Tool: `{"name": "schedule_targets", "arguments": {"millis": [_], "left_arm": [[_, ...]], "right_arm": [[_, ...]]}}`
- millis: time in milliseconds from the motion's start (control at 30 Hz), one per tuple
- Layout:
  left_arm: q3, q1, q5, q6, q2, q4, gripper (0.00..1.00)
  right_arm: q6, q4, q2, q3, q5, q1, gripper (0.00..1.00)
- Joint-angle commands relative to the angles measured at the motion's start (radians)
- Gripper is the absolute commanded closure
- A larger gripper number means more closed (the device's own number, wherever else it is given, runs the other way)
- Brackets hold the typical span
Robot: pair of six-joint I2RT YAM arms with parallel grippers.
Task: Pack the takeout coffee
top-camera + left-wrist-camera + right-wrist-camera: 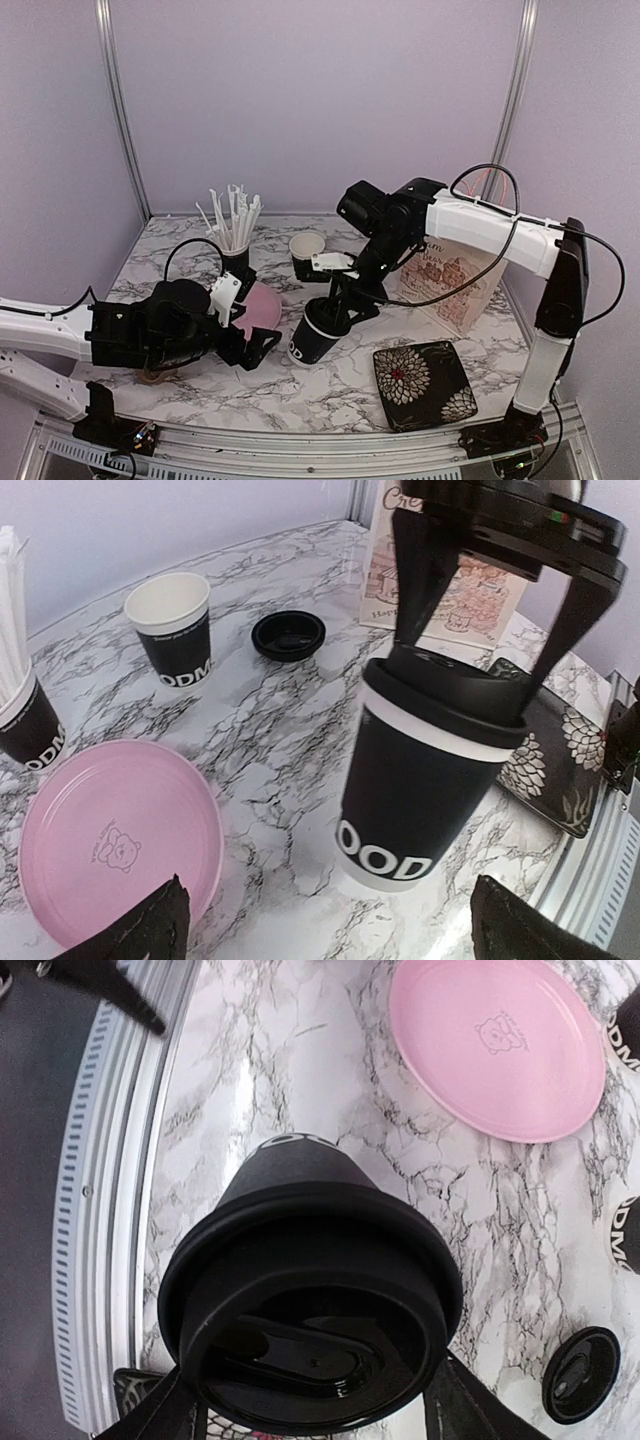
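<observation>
One takeout coffee cup (312, 343), black with a white band and a black lid, is held tilted above the marble table (330, 400). It also shows in the left wrist view (420, 780) and the right wrist view (300, 1290). My right gripper (336, 308) holds it from above, its fingers (165, 1410) clamped on either side of the lid. The second cup (307, 254) stands open behind it, pale inside. Its loose black lid (288, 635) lies on the table beside it (580, 1373). My left gripper (335, 930) is open and empty, well above the table just left of the lidded cup.
A pink plate (262, 305) lies between my left gripper and the cups. A black cup full of white sticks (235, 255) stands at the back left. A printed paper bag (455, 280) stands at the right. A floral black tray (425, 383) lies front right. Something brown (160, 375) shows under my left arm.
</observation>
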Motion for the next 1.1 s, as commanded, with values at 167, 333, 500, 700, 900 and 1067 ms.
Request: {"name": "schedule_targets", "arguments": {"millis": [167, 333, 500, 700, 900, 1067], "left_arm": [[-0.041, 0.062, -0.163, -0.153, -0.083, -0.129, 0.01], [-0.041, 0.079, -0.173, -0.186, -0.081, -0.147, 0.01], [-0.041, 0.081, -0.159, -0.202, -0.061, -0.135, 0.01], [-0.042, 0.081, -0.151, -0.204, -0.059, -0.133, 0.01], [-0.042, 0.082, -0.115, -0.217, -0.052, -0.125, 0.01], [0.001, 0.082, -0.045, -0.237, 0.009, -0.089, 0.01]], "right_arm": [[-0.082, -0.035, -0.001, -0.017, 0.369, 0.129, 0.45], [-0.073, -0.034, 0.006, -0.019, 0.391, 0.181, 0.42], [-0.084, -0.038, 0.028, -0.014, 0.410, 0.220, 0.41], [-0.089, -0.053, 0.063, 0.010, 0.420, 0.242, 0.36], [-0.090, -0.057, 0.063, 0.038, 0.406, 0.245, 0.23], [-0.095, -0.063, 0.044, 0.066, 0.373, 0.244, 0.17]]}}
